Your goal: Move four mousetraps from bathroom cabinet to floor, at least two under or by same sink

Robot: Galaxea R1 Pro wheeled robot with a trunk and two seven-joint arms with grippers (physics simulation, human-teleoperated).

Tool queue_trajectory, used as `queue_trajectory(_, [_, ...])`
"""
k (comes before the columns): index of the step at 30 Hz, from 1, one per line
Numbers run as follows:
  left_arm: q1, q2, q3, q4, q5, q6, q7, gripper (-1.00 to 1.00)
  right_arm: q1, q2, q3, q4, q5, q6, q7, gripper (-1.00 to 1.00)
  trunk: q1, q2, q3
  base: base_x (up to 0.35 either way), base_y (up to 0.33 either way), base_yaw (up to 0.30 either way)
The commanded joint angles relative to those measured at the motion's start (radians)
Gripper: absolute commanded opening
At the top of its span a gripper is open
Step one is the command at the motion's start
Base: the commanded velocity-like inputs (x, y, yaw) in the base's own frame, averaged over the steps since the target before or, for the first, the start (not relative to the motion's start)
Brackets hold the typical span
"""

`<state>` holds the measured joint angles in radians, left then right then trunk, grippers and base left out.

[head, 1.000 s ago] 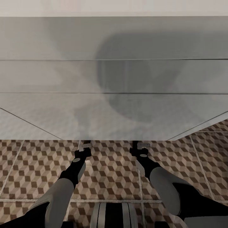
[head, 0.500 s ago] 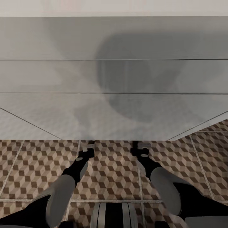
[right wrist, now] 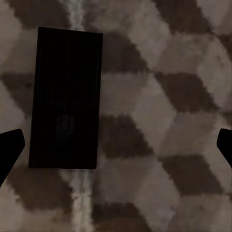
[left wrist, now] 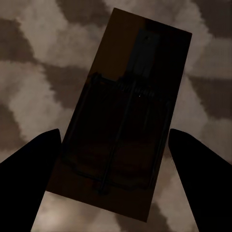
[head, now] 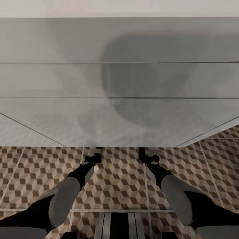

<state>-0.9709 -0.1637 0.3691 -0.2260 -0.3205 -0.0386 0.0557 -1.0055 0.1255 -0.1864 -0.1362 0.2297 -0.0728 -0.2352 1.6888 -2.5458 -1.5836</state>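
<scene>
One mousetrap (left wrist: pixel 125 116), a dark board with wire parts, lies flat in shadow on the bathroom floor (head: pixel 119 186). My left gripper (left wrist: pixel 113 130) hovers over it, open, with a finger off each long side. A second mousetrap (right wrist: pixel 65 96) lies flat on the cube-pattern tiles across a grout line. My right gripper (right wrist: pixel 119 133) is wide open above the floor beside it, with the trap nearer one finger. In the head view both the left gripper (head: pixel 95 153) and the right gripper (head: pixel 147 152) reach down at the foot of the sink's white vanity body (head: pixel 119 83).
The pale vanity front rises across the upper part of the head view, with two thin horizontal seams and my shadow on it. Tiled floor runs on to the left (head: pixel 30 172) and right (head: pixel 212 156) of my arms. My base (head: pixel 119 225) shows at the bottom.
Both forearms have shifted slightly. The left gripper has edged right and toward the vanity foot. The right elbow has swung a little outward. The view itself has not moved.
</scene>
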Motion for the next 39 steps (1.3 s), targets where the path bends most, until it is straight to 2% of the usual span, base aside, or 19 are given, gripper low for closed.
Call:
queue_trajectory(1, [-0.001, -0.001, 0.007, 0.001, -0.01, -0.004, 0.003, -1.0, 0.0, 0.0, -0.008, 0.001, 0.009, -0.004, -0.002, 1.0, 0.0, 0.0, -0.001, 0.0, 0.0, 0.0])
queue_trajectory(16, [-0.018, 0.0, 0.006, 0.003, -0.004, 0.004, 0.003, -1.0, 0.0, 0.005, -0.007, 0.001, 0.01, -0.009, -0.002, 1.0, 0.0, 0.0, -0.001, 0.0, 0.0, 0.0])
queue_trajectory(28, [-0.047, 0.0, 0.006, 0.005, -0.002, 0.045, 0.0, -1.0, 0.0, 0.007, -0.004, 0.001, 0.01, -0.01, -0.001, 1.0, 0.0, 0.0, -0.001, 0.0, 0.0, 0.0])
queue_trajectory(39, [-0.051, 0.0, 0.007, 0.019, 0.0, 0.049, 0.0, -1.0, 0.0, 0.007, -0.002, 0.001, 0.01, -0.01, 0.0, 1.0, 0.0, 0.0, -0.001, 0.0, 0.0, 0.0])
